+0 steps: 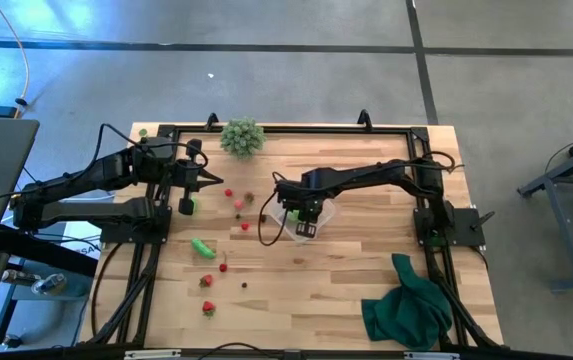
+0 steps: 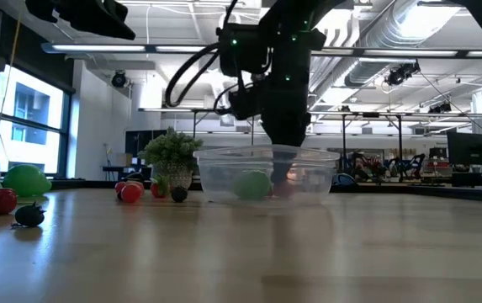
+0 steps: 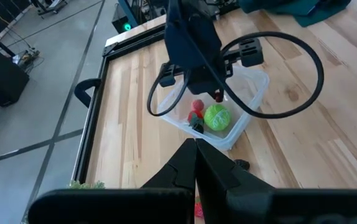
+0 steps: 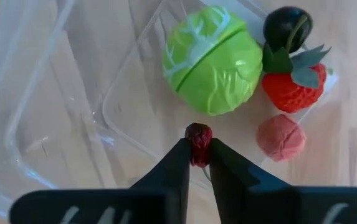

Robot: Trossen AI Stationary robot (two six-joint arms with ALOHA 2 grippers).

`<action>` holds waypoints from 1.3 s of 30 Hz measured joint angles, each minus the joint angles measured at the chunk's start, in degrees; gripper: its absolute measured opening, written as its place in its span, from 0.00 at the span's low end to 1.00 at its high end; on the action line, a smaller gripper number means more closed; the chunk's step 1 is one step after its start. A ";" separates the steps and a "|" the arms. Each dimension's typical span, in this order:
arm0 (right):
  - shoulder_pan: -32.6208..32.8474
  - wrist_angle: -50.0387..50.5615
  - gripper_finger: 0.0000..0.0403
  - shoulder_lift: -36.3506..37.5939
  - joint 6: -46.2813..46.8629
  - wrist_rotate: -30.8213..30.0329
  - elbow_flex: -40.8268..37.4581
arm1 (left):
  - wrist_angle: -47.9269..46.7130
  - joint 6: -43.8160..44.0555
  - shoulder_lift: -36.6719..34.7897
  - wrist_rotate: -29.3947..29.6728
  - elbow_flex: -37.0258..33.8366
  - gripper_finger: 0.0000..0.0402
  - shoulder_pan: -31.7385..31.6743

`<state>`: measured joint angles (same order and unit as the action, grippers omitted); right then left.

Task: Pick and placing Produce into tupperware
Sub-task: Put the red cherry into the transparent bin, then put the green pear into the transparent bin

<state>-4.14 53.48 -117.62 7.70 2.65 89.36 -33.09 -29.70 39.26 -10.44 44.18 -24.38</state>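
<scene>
The clear tupperware (image 1: 318, 214) sits mid-table and holds a green cabbage ball (image 4: 212, 59), a strawberry (image 4: 290, 84), a dark round piece (image 4: 287, 25) and a pink-red berry (image 4: 281, 137). My right gripper (image 4: 198, 149) reaches down into it (image 2: 287, 151), shut on a small dark red berry. My left gripper (image 1: 216, 181) hovers left of the container, shut and holding nothing, its fingers (image 3: 195, 149) pointing toward the tupperware. More produce lies on the wood: red pieces (image 1: 229, 192), a green oblong piece (image 1: 203, 247) and strawberries (image 1: 207, 281). My right gripper pinches the small dark red berry (image 4: 198, 135) between its two fingertips, only at their free ends. The fingers come from above, pointing down into the tupperware. The berry is held clear of the container's floor, beside the cabbage ball.
A pale green bushy clump (image 1: 242, 136) stands at the far edge. A dark green cloth (image 1: 406, 305) lies at the near right corner. A black frame (image 1: 266, 128) borders the table. A green piece (image 1: 192, 205) lies just below my left gripper.
</scene>
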 joint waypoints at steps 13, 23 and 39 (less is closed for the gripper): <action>-0.02 -1.45 0.26 0.00 -0.09 -0.89 -0.35 | 0.00 -0.01 0.00 -0.01 0.00 0.00 0.01; 0.67 -0.36 0.26 4.76 3.01 -0.60 0.15 | 0.00 -0.01 -0.01 -0.02 0.00 0.00 0.02; 11.56 0.91 0.26 29.48 9.92 -24.08 0.14 | 0.00 0.00 0.00 -0.01 0.00 0.00 0.00</action>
<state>7.42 54.39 -88.14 17.62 -21.43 89.51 -33.09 -29.71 39.27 -10.45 44.18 -24.38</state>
